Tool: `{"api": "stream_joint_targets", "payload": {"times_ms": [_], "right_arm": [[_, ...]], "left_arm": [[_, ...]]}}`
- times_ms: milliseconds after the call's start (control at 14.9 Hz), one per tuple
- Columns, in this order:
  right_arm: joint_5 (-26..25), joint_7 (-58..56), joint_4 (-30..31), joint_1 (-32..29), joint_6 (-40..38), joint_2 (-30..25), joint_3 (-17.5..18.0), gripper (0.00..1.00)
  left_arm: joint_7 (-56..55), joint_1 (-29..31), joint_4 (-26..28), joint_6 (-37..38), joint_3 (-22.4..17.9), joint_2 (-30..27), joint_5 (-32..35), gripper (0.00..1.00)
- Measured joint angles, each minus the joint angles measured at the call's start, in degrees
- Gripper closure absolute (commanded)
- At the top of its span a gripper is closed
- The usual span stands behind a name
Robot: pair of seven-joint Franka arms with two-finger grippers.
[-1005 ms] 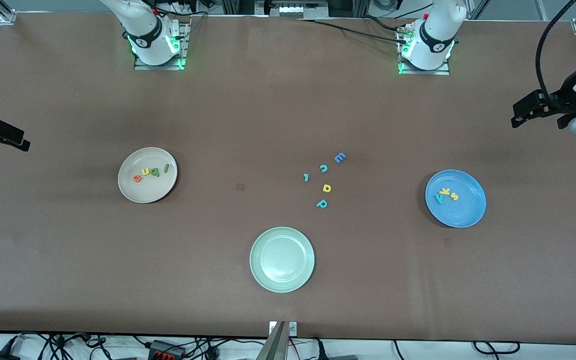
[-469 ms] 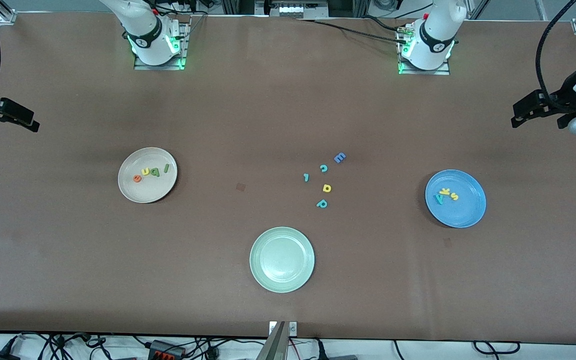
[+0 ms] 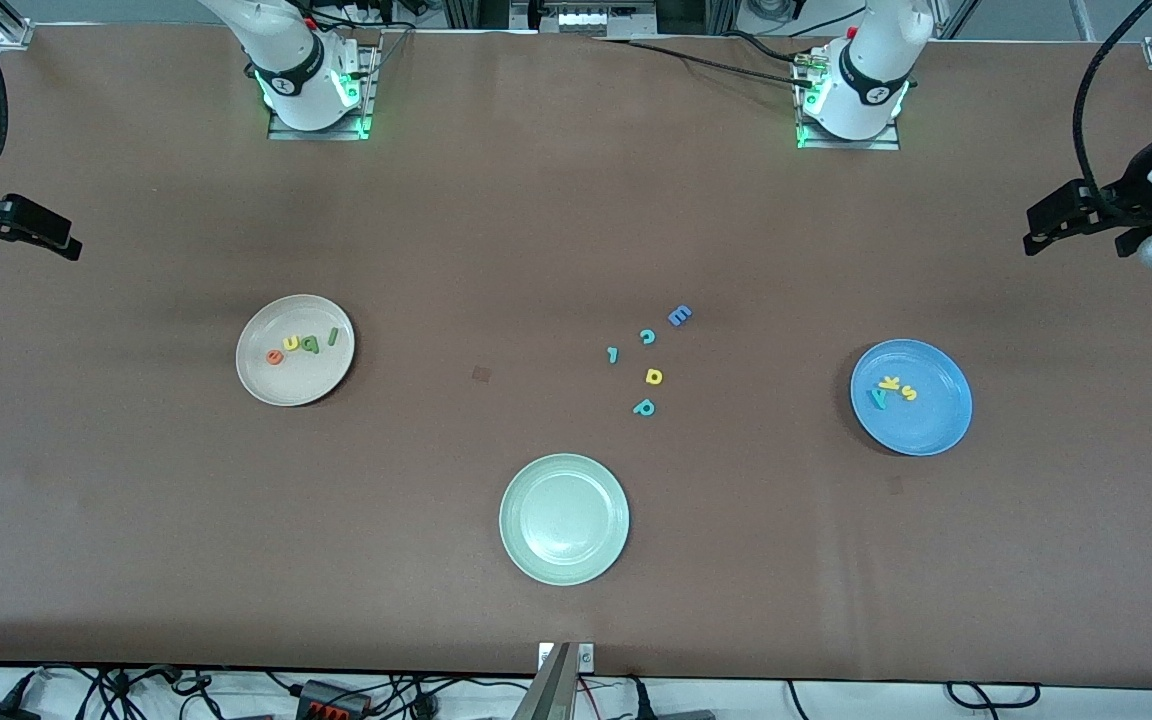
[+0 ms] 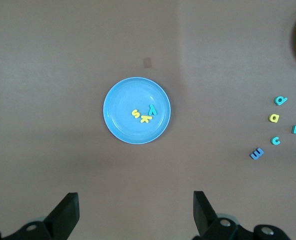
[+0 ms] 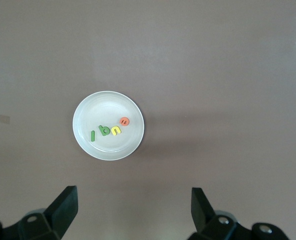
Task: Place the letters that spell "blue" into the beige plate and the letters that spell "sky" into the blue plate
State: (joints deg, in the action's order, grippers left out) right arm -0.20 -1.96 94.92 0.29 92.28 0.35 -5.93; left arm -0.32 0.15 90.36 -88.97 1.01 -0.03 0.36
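Right end effector (image 3: 56, 243) now slightly lower above brown table (image 3: 536, 220)

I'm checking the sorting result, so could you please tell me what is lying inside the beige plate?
Inside the beige plate lie four letters in a row: green l, green b, yellow u and orange-red e. Nothing covers them; the plate's underside is hidden.

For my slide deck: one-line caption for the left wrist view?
Open left gripper high over the blue plate holding yellow s, yellow k, teal y.
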Motion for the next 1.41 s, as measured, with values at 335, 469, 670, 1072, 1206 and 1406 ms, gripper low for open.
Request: {"api": "stream_joint_targets", "payload": {"times_ms": [335, 469, 670, 1072, 1206, 1406], "right_arm": [[-0.01, 0.00, 0.00, 0.06, 0.10, -0.05, 0.00, 0.00], [-0.03, -0.01, 0.00, 0.08, 0.10, -0.18, 0.01, 0.00], [-0.15, -0.59, 0.00, 0.07, 0.10, -0.28, -0.04, 0.00], [-0.33, -2.80, 0.00, -0.49, 0.10, -0.40, -0.79, 0.00], [-0.34, -2.86, 0.01, -0.81, 0.09, -0.40, -0.82, 0.00], [-0.34, -2.93, 0.39, -0.93, 0.06, -0.40, -0.83, 0.00]], "left_arm": [[0.00, 0.00, 0.00, 0.00, 0.00, 0.00, 0.00, 0.00], [0.00, 0.00, 0.00, 0.01, 0.00, 0.00, 0.00, 0.00], [0.00, 0.00, 0.00, 0.01, -0.02, 0.00, 0.00, 0.00], [0.00, 0.01, 0.00, 0.01, -0.06, 0.00, 0.00, 0.00], [0.00, 0.01, 0.00, 0.01, -0.06, 0.00, -0.02, 0.00], [0.00, 0.01, 0.00, 0.01, -0.06, 0.00, -0.02, 0.00]]}}
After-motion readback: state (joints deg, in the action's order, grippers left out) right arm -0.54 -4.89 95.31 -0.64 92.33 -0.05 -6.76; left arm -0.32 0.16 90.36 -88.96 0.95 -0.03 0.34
